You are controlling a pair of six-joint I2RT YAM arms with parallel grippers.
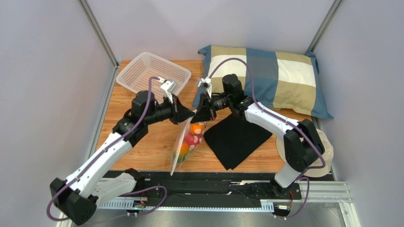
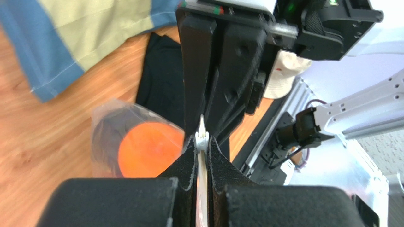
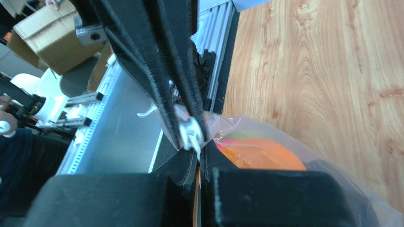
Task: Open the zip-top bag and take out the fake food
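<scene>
The clear, crinkly plastic zip-top bag [image 1: 182, 153] hangs over the wooden table [image 1: 151, 147]. The shiny plastic fake food [image 1: 193, 138] sits inside it. The left gripper [image 2: 202, 143] and right gripper [image 3: 199, 154] each pinch its top edge tight, probably so they can pull it open.

Reads as warm, grained wood with a smooth satin finish on the bench [image 1: 147, 146], brushed matt metal on the rail [image 1: 327, 189] along its near edge, and white lattice plastic on the basket [image 1: 152, 72]. Shows thin, clear, crinkly film with a shine for the zip-top bag [image 1: 178, 156] and glossy orange and red plastic for the fake food [image 1: 192, 139] inside. Looks woven and matt on the checked pillow [image 1: 272, 75] and the black cloth [image 1: 237, 138], and rough, matt black on the padding of the left gripper [image 2: 202, 142].
</scene>
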